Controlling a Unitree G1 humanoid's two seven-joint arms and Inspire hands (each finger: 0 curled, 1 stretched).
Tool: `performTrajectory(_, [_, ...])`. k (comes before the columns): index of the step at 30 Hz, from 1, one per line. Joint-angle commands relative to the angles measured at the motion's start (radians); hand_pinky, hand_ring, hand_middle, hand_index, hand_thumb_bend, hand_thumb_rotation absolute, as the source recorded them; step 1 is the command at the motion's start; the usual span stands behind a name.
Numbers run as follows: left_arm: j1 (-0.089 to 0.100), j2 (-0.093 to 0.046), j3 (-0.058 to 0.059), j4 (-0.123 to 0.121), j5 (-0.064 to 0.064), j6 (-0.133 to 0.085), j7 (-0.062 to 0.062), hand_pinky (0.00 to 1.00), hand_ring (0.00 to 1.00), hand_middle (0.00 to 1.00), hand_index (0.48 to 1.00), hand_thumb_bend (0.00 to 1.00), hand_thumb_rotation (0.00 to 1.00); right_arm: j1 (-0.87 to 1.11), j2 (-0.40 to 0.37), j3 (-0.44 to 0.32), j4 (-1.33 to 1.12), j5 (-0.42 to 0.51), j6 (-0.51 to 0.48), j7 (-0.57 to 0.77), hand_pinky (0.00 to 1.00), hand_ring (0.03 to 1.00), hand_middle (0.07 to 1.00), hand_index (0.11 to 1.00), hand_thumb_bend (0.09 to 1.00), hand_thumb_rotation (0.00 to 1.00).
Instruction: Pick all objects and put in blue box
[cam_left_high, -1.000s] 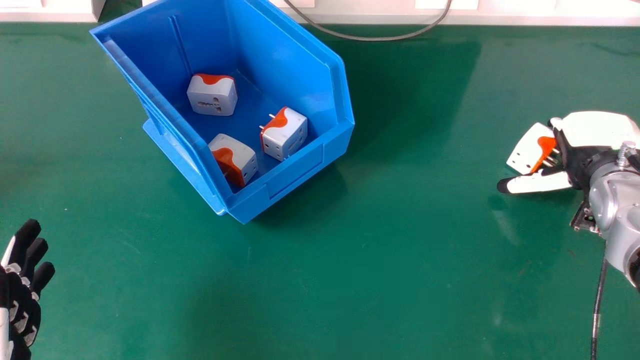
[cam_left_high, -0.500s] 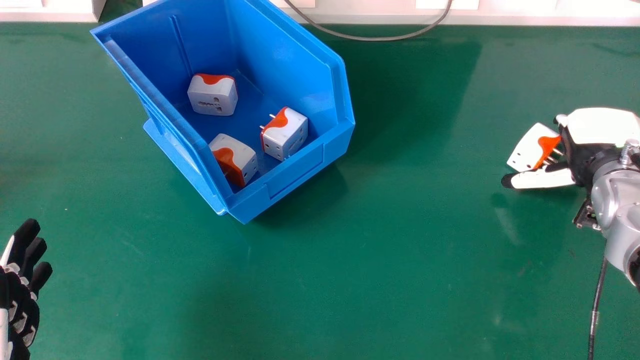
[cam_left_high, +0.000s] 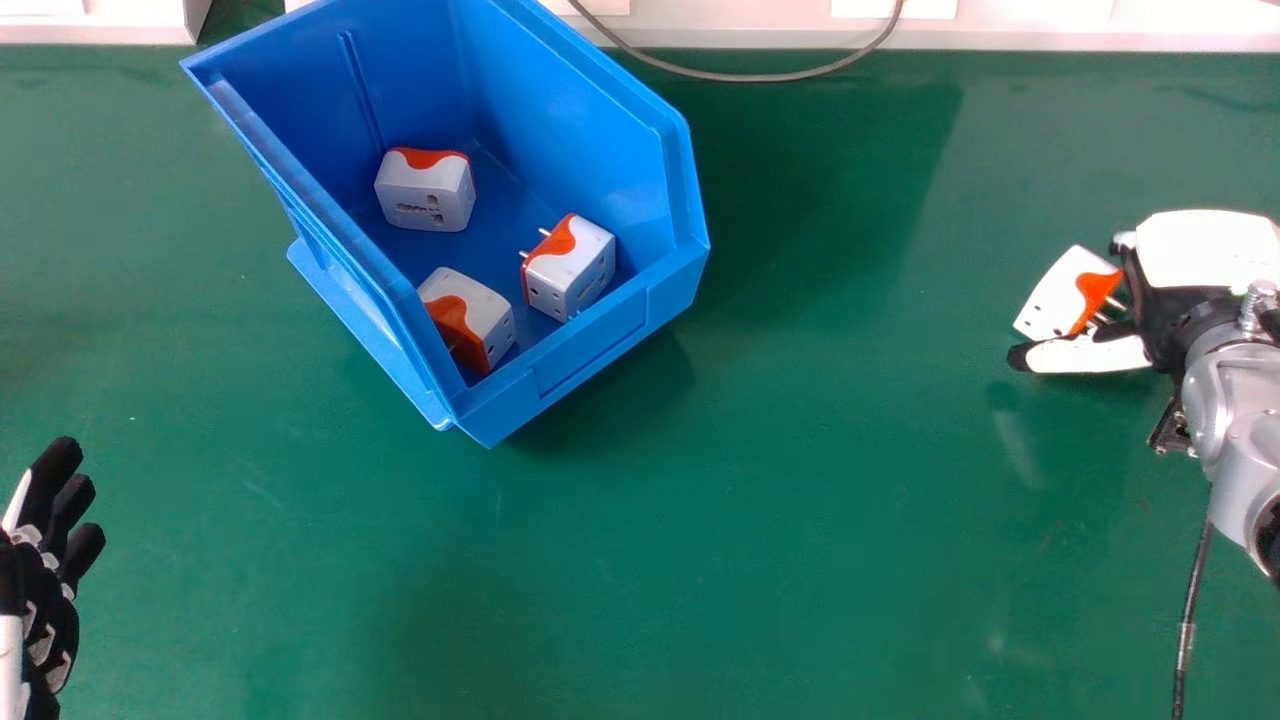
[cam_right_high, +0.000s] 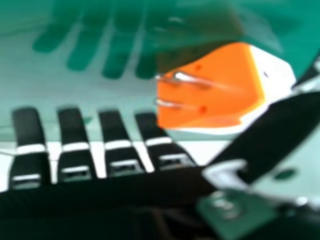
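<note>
A white adapter with an orange face (cam_left_high: 1062, 296) is on the green table at the far right. Beside it is my right hand (cam_left_high: 1208, 250), open, its pale thumb stretched along the adapter's near side and the metal prongs towards the palm. In the right hand view, the adapter's orange face (cam_right_high: 215, 92) lies between the thumb and the straight fingers of my right hand (cam_right_high: 120, 131). The blue box (cam_left_high: 590, 372) holds three similar adapters: one at the back (cam_left_high: 425, 195), one on the right (cam_left_high: 575, 272), one near the front (cam_left_high: 480, 325). My left hand (cam_left_high: 45, 590) is open at the left edge.
A grey cable (cam_left_high: 760, 77) loops over the table's far edge, behind and right of the box. Another dark cable (cam_left_high: 1187, 620) hangs below the right forearm. Pale surfaces (cam_left_high: 1060, 28) run along the far edge.
My right hand has shifted slightly to the right and away from the robot, its thumb sliding along the adapter. The adapter has turned a little. Left hand and box look practically unmoved.
</note>
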Motion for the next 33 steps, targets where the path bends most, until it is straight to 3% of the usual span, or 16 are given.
performTrajectory(1, [0.005, 0.006, 0.008, -0.015, 0.004, -0.010, 0.004, 0.98, 0.98, 0.98, 1.000, 0.90, 1.00, -0.023, -0.002, 0.003, 0.003, -0.013, -0.004, -0.043, 0.57, 0.645, 0.650, 0.555, 0.602, 0.80])
performTrajectory(5, [0.006, 0.006, 0.007, -0.025, 0.006, -0.004, 0.007, 0.98, 0.98, 0.98, 1.000, 0.90, 1.00, -0.024, -0.001, 0.007, 0.013, -0.013, -0.012, -0.063, 0.51, 0.555, 0.561, 0.425, 0.575, 0.79])
performTrajectory(11, [-0.004, 0.006, 0.007, -0.005, 0.008, -0.011, 0.006, 0.97, 0.98, 0.98, 1.000, 0.90, 1.00, -0.029, 0.004, 0.007, 0.021, -0.011, -0.019, -0.080, 0.46, 0.489, 0.490, 0.364, 0.557, 0.79])
performTrajectory(13, [-0.004, 0.005, 0.005, -0.010, 0.009, -0.007, 0.008, 0.97, 0.98, 0.97, 1.000, 0.90, 1.00, -0.030, 0.005, 0.008, 0.022, -0.013, -0.021, -0.089, 0.49, 0.535, 0.523, 0.375, 0.548, 0.78])
performTrajectory(18, [-0.003, 0.000, 0.001, -0.021, 0.012, -0.002, 0.012, 0.97, 0.97, 0.97, 1.000, 0.91, 1.00, -0.035, 0.005, 0.020, 0.031, -0.023, -0.025, -0.103, 0.44, 0.461, 0.457, 0.317, 0.531, 0.77])
performTrajectory(22, [-0.007, 0.001, 0.002, -0.014, 0.009, -0.003, 0.011, 0.96, 0.97, 0.97, 1.000, 0.91, 1.00, -0.036, 0.007, 0.024, 0.034, -0.025, -0.027, -0.105, 0.48, 0.524, 0.513, 0.355, 0.528, 0.77])
performTrajectory(24, [-0.005, 0.001, 0.002, -0.020, 0.008, -0.001, 0.011, 0.96, 0.97, 0.97, 1.000, 0.91, 1.00, -0.038, 0.007, 0.022, 0.038, -0.023, -0.029, -0.105, 0.45, 0.484, 0.478, 0.328, 0.524, 0.77])
performTrajectory(27, [-0.008, 0.002, 0.004, -0.009, 0.005, -0.006, 0.008, 0.96, 0.97, 0.97, 1.000, 0.91, 1.00, -0.040, 0.009, 0.022, 0.042, -0.025, -0.027, -0.103, 0.45, 0.491, 0.482, 0.348, 0.516, 0.77])
performTrajectory(31, [-0.001, 0.000, 0.004, -0.019, -0.002, -0.002, 0.006, 0.96, 0.97, 0.97, 1.000, 0.91, 1.00, -0.041, 0.013, 0.028, 0.040, -0.036, -0.020, -0.112, 0.41, 0.444, 0.444, 0.358, 0.485, 0.75])
performTrajectory(33, [-0.003, 0.001, 0.005, -0.013, -0.004, -0.005, 0.003, 0.96, 0.97, 0.97, 1.000, 0.91, 1.00, -0.039, 0.014, 0.024, 0.038, -0.034, -0.025, -0.118, 0.43, 0.468, 0.468, 0.374, 0.475, 0.74])
